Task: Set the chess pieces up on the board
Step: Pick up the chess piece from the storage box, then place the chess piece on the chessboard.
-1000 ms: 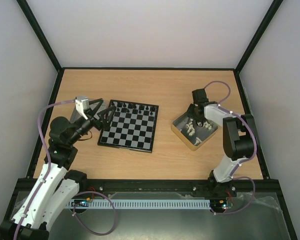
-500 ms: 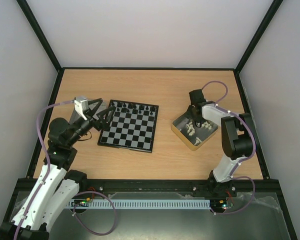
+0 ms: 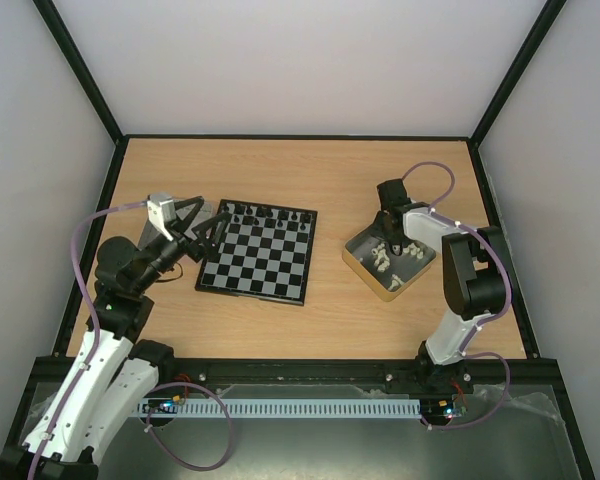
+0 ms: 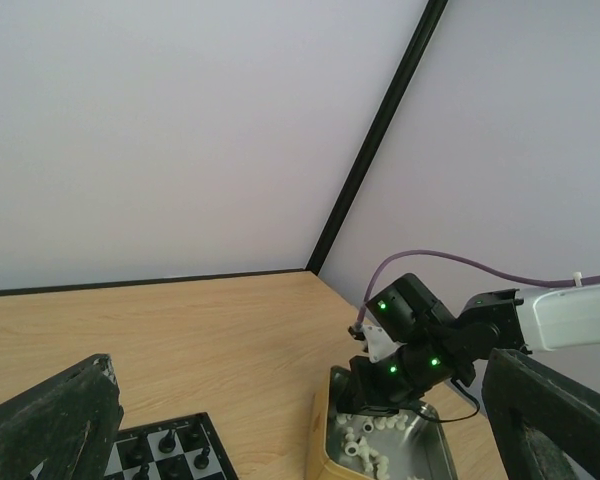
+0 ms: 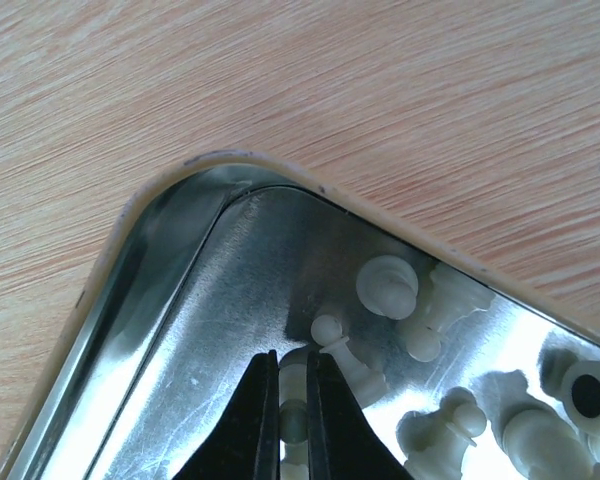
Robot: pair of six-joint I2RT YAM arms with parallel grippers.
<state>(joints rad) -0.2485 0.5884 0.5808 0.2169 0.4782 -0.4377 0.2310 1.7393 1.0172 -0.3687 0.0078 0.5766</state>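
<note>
The board [image 3: 257, 258] lies left of centre, with black pieces [image 3: 270, 213] along its far edge. The white chess pieces [image 3: 385, 258] lie loose in a gold-sided tin [image 3: 365, 270] on the right. My right gripper [image 3: 387, 238] reaches down into the tin's far corner. In the right wrist view it [image 5: 293, 365] is shut on a white chess piece [image 5: 293, 415], with another white pawn [image 5: 332, 335] touching the right finger. My left gripper [image 3: 202, 232] is open and empty, held above the board's far left corner. In the left wrist view its fingers [image 4: 50, 430] stand wide apart.
The left wrist view shows the board's corner [image 4: 170, 455], the tin's gold side [image 4: 325, 440] and my right arm's wrist [image 4: 410, 340] over it. Bare wood lies between the board and the tin. Black frame rails and white walls enclose the table.
My right wrist has shifted a little to the left over the tin. The left arm has barely moved.
</note>
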